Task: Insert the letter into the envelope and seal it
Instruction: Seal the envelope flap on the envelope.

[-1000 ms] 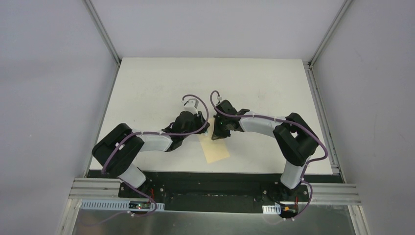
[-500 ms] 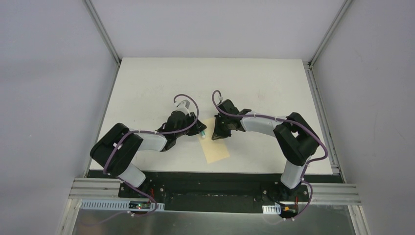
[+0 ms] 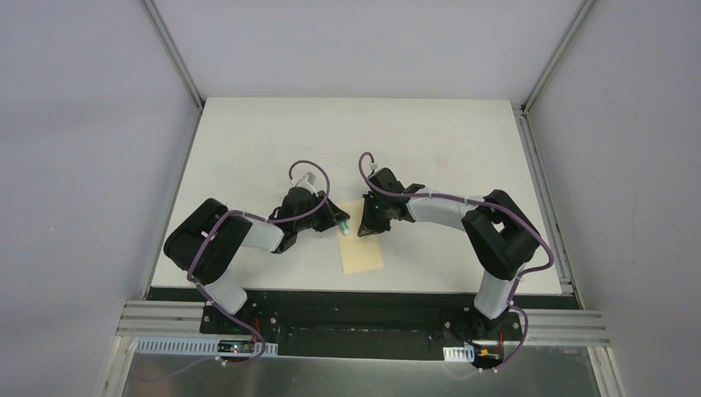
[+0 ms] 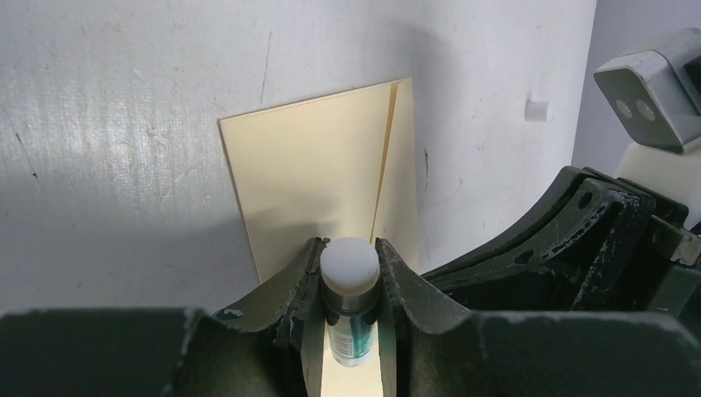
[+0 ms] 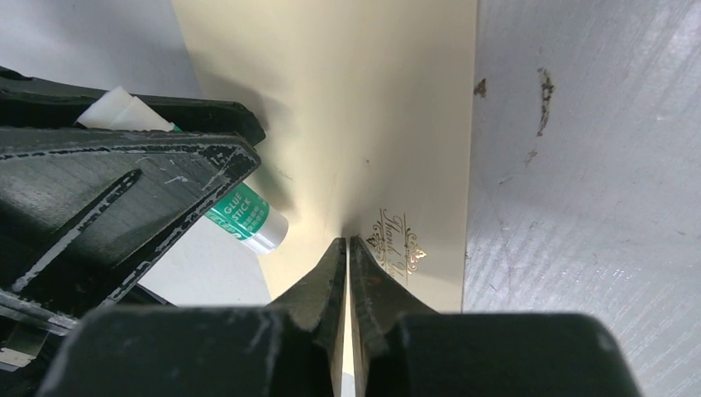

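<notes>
Progress: I see no separate pale cream paper letter, so I judge it is already inside; gluing and sealing remain.
Envelope: the flat yellow-tan manila paper envelope [image 3: 362,252] lies on the white surface [image 3: 248,141] between the arms. Its long axis runs near-to-far, with the far end at the right gripper [image 3: 368,227].
Left gripper [image 3: 337,222]: clamped on a small white-green glue stick tube [image 4: 350,306].
Right gripper: closed, with its tips on the envelope; I cannot tell whether it pinches or presses.

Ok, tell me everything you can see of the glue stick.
The glue stick is a small tube, plastic by the look, with white ends and a green label printed GLUE STICK in white. The left gripper is clamped on its sides, holding it by one corner of the envelope, a white end pointing toward the paper. Whether it touches the paper cannot be told.
</notes>
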Tool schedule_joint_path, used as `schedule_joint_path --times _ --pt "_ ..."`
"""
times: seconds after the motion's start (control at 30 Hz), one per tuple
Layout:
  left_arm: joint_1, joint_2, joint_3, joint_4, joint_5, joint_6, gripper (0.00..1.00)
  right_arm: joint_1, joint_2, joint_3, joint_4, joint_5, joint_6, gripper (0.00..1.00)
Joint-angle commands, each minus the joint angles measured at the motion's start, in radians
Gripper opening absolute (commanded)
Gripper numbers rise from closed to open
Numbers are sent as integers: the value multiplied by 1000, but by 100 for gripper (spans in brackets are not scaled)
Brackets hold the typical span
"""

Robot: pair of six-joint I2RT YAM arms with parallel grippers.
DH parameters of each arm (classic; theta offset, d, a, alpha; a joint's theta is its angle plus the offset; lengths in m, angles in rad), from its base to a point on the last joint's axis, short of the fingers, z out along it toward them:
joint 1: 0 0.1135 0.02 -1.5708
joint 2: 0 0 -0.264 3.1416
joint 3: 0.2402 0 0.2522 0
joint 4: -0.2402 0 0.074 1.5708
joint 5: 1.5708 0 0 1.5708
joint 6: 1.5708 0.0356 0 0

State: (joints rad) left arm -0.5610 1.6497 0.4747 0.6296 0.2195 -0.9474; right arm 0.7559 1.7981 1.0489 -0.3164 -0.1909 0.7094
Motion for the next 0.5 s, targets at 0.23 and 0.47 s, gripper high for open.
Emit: schedule_joint_path --times 0.23,0.47 --pt "-12 -21 -26 -244 -116 -33 0 12 55 16 14 16 21 6" --pt "-29 -34 -26 -271 -143 -39 0 18 68 38 13 15 25 6"
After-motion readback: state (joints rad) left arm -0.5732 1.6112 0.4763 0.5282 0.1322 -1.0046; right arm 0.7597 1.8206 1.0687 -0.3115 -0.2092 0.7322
